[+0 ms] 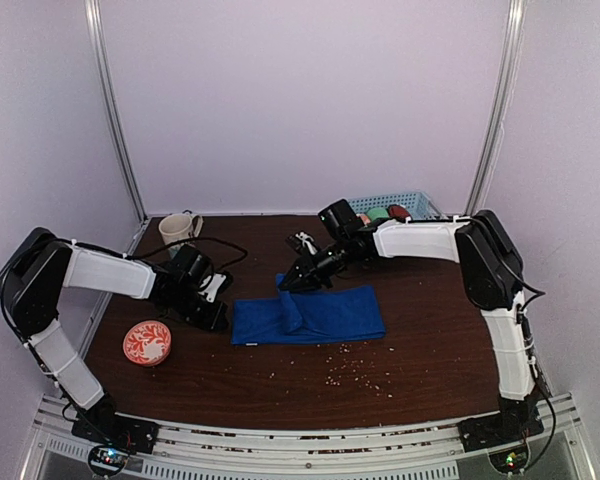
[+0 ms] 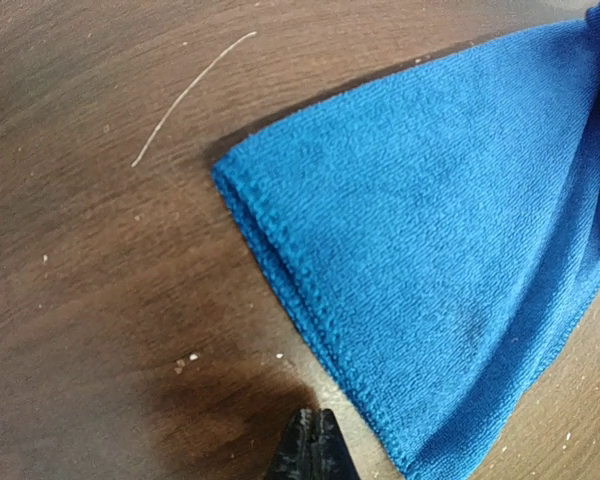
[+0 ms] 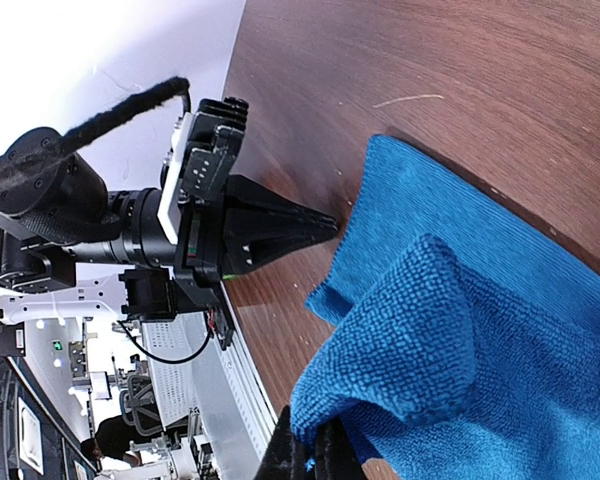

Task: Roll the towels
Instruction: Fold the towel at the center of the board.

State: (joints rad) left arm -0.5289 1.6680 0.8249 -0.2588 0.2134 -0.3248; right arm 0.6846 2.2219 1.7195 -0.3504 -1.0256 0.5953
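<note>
The royal blue towel (image 1: 320,315) lies as a long folded rectangle in the middle of the table. My right gripper (image 1: 292,283) is shut on a fold of it at its far edge and holds that fold lifted and doubled over (image 3: 400,340); its tips (image 3: 308,445) pinch the cloth. My left gripper (image 1: 220,322) is shut and empty, low over the table just off the towel's left end (image 2: 430,250), with its tips (image 2: 315,425) beside the near corner. It also shows in the right wrist view (image 3: 315,225). The rust-brown towel is in the basket at the back right.
A blue basket (image 1: 400,205) with rolled cloths, one green (image 1: 378,213), stands at the back right. A mug (image 1: 177,229) is at the back left and a red patterned dish (image 1: 146,343) at the front left. Crumbs (image 1: 350,370) lie in front of the towel.
</note>
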